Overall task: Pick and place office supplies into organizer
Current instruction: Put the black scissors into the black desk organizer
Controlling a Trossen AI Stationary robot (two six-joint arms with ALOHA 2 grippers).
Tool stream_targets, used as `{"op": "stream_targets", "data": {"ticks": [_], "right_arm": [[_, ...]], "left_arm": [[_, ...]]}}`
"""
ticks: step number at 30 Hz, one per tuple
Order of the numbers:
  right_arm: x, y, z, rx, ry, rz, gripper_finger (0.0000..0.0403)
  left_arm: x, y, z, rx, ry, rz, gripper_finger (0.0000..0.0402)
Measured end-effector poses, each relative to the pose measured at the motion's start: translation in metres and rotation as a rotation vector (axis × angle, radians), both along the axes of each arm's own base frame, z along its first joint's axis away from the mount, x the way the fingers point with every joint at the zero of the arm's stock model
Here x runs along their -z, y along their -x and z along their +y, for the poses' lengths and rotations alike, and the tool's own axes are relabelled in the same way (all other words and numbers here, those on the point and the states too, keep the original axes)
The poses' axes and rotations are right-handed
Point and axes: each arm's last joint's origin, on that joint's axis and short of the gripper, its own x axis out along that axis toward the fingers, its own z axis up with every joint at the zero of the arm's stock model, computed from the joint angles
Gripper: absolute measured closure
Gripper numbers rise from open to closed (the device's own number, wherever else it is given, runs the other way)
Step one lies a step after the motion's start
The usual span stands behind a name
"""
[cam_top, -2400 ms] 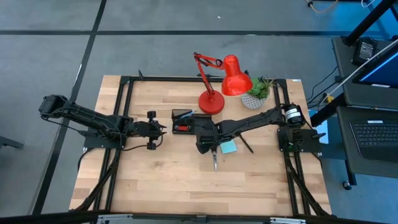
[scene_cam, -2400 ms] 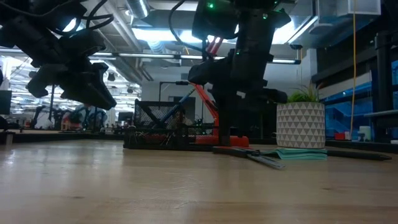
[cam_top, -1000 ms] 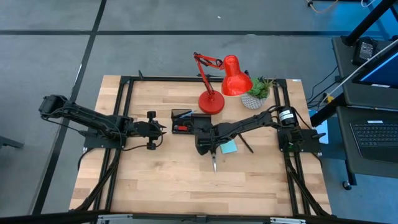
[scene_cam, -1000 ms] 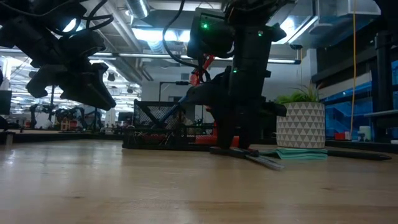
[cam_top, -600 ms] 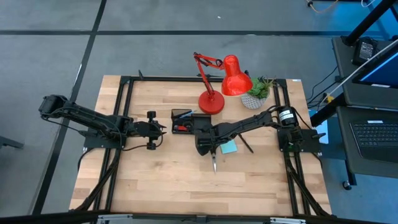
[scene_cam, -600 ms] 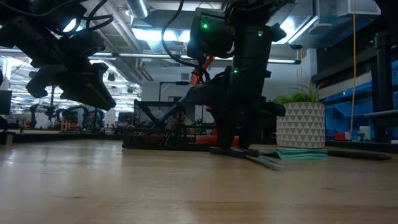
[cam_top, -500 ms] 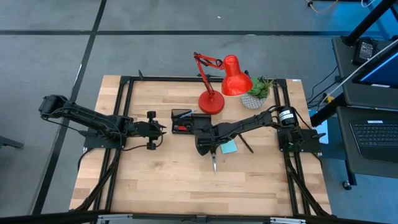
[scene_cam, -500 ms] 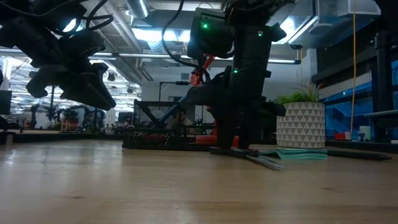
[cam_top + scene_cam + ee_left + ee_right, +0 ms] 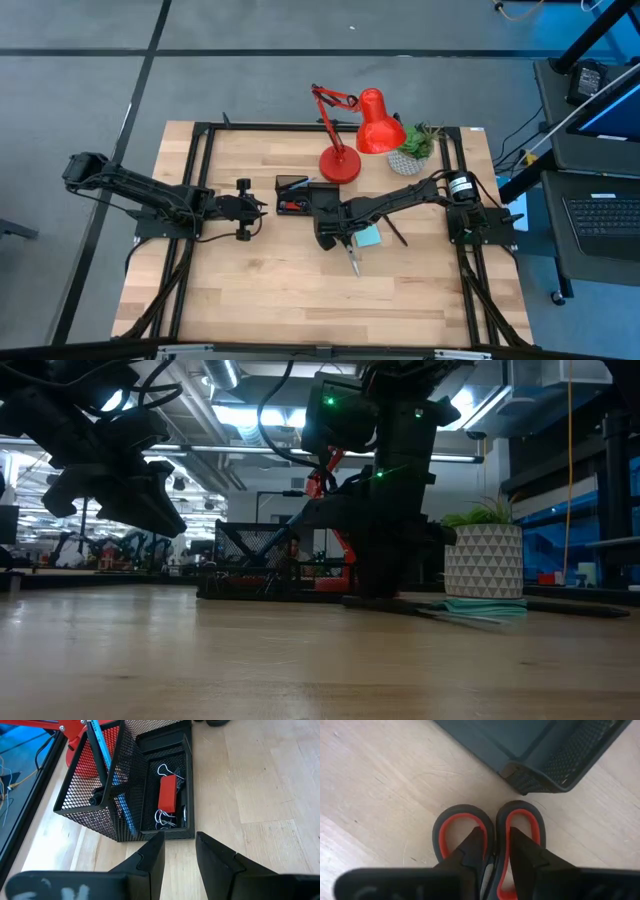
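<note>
While my left claw (image 9: 262, 206) hovers with its fingers a little apart, gripping nothing, just left of the organizer (image 9: 295, 195), its wrist camera gives me what the overhead cannot: the mesh organizer (image 9: 125, 785) holds a small red block (image 9: 167, 793) with wire clips (image 9: 165, 818) around it in one compartment, and a light-blue pen (image 9: 107, 767) stands slanted in the taller section. Moving right, my right claw (image 9: 345, 243) is down at the table (image 9: 260, 290) just in front of the organizer. Only its wrist view shows the grip: the two fingers (image 9: 472, 851) are closing on the strip between the red-lined handle loops of the scissors (image 9: 487, 837), which lie flat on the wood beside the organizer's corner (image 9: 540, 770). From above, the scissor blades (image 9: 353, 264) point toward the table's front edge, next to the cyan sticky-note pad (image 9: 368, 236). I can see a black pen (image 9: 396, 233) lying right of that.
</note>
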Motion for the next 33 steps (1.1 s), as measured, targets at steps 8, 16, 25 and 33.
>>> {"op": "stream_targets", "data": {"ticks": [8, 16, 25, 33], "right_arm": [[0.0, 0.0, 0.0, -0.003, -0.001, 0.001, 0.0328], [-0.01, -0.006, 0.001, -0.063, 0.002, 0.012, 0.0325], [-0.04, -0.027, 0.01, -0.224, -0.017, -0.065, 0.0324], [-0.074, -0.046, 0.016, -0.355, 0.03, -0.187, 0.0323]], "left_arm": [[0.0, 0.0, 0.0, 0.0, 0.0, 0.0, 0.0297], [0.0, 0.0, 0.0, 0.0, 0.0, 0.0, 0.0297], [0.001, 0.001, 0.0, 0.0, -0.001, 0.01, 0.0297], [0.003, 0.003, 0.0, -0.012, 0.008, 0.039, 0.0297]]}}
